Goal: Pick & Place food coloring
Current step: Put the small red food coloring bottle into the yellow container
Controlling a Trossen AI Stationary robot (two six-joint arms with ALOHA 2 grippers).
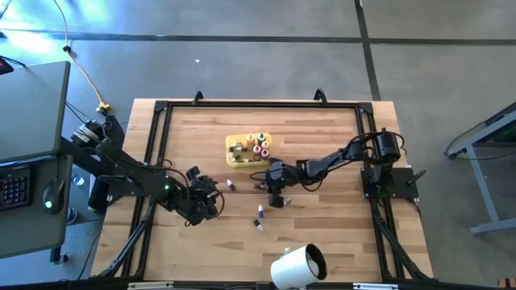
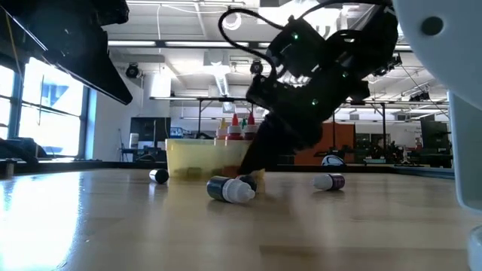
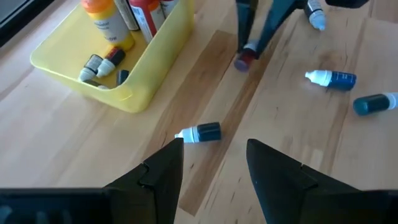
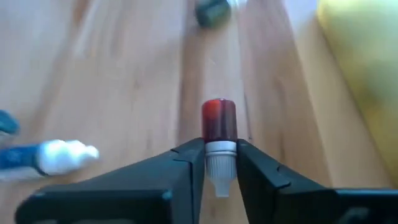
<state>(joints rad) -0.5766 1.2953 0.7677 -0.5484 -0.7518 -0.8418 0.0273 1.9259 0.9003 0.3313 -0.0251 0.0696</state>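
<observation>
My right gripper point(image 4: 220, 151) is low over the table, just near of the yellow tray point(image 1: 234, 143), shut on a red food coloring bottle point(image 4: 219, 121). My left gripper point(image 3: 214, 146) hangs open left of it. A dark bottle with a white cap point(image 3: 202, 132) lies on its side on the table just beyond the left fingertips, untouched. The tray holds several upright bottles point(image 1: 258, 145) and a few lying ones point(image 3: 102, 62). Other blue bottles point(image 3: 333, 79) lie on their sides on the wood. My right gripper pinches the red bottle at its white cap end point(image 4: 219, 160) between its two fingers. The fingers slant down from the table's right side and lie along the bottle. The red body points away past the fingertips, and its far end point(image 3: 244, 61) is down at the table.
A large white cylinder point(image 1: 297, 266) lies at the table's near edge. Two loose bottles point(image 1: 260, 217) lie between it and the grippers. A black frame point(image 1: 153, 145) runs around the wooden top. There is bare wood left of the tray.
</observation>
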